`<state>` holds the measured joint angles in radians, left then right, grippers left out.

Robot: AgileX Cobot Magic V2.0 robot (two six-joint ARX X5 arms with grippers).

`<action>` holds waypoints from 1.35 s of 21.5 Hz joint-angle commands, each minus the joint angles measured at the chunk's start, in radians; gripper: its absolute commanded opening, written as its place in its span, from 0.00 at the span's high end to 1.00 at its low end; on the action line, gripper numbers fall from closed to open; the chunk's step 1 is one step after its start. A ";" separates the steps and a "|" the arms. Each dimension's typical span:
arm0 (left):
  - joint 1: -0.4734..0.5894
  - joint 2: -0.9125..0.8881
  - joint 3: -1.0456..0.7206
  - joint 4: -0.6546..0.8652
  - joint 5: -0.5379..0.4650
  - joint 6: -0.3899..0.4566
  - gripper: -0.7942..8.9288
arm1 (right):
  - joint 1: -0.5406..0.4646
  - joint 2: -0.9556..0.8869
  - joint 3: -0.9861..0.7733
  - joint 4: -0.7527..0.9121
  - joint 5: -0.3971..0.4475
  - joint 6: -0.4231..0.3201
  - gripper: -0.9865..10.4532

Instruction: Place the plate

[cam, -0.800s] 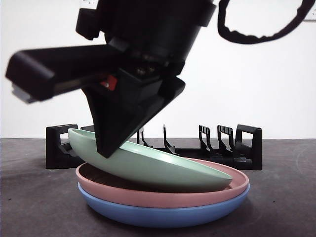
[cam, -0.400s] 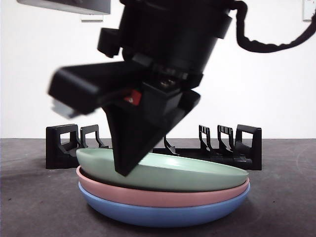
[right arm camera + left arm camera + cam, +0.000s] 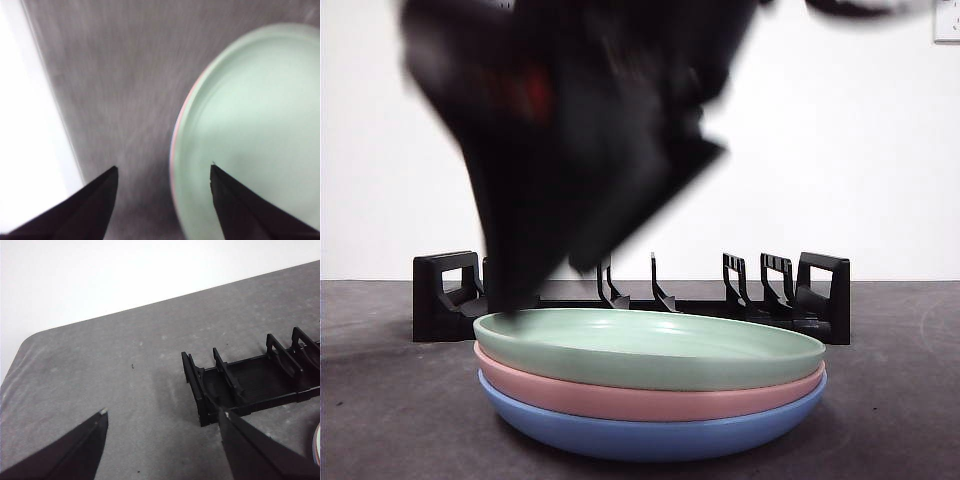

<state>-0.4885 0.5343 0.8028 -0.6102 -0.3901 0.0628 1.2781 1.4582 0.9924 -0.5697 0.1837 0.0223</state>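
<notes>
A pale green plate lies flat on top of a pink plate, which rests in a blue plate near the table's front. My right gripper hangs blurred just above the stack's left rim, open and holding nothing. In the right wrist view the green plate lies beyond the open right gripper, with a thin pink edge showing under it. My left gripper stands open over bare table beside the rack's end.
A black slotted dish rack stands behind the stack, its dividers upright; the left wrist view shows the rack with no plate in its slots. The grey table's rounded corner lies beyond the left gripper. A white wall is behind.
The green plate went from tilted in the right gripper's hold to lying flat on the pink plate. The gripper let go and has lifted off the rim, now blurred with motion.
</notes>
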 commanded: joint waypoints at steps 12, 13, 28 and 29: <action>-0.003 0.002 0.014 0.036 0.002 -0.063 0.57 | -0.423 -0.312 0.035 0.017 0.003 -0.114 0.65; -0.003 0.002 0.014 0.046 0.002 -0.068 0.57 | -0.482 -0.326 0.035 0.027 -0.009 -0.138 0.65; -0.003 0.050 0.014 0.176 0.002 -0.090 0.91 | -1.019 -0.349 0.035 0.120 -0.187 -0.180 0.90; -0.003 0.045 0.014 0.169 0.002 -0.090 0.91 | -1.019 -0.349 0.035 0.120 -0.186 -0.180 0.90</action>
<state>-0.4885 0.5793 0.8028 -0.4500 -0.3893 -0.0200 0.2550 1.1038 1.0183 -0.4568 0.0002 -0.1642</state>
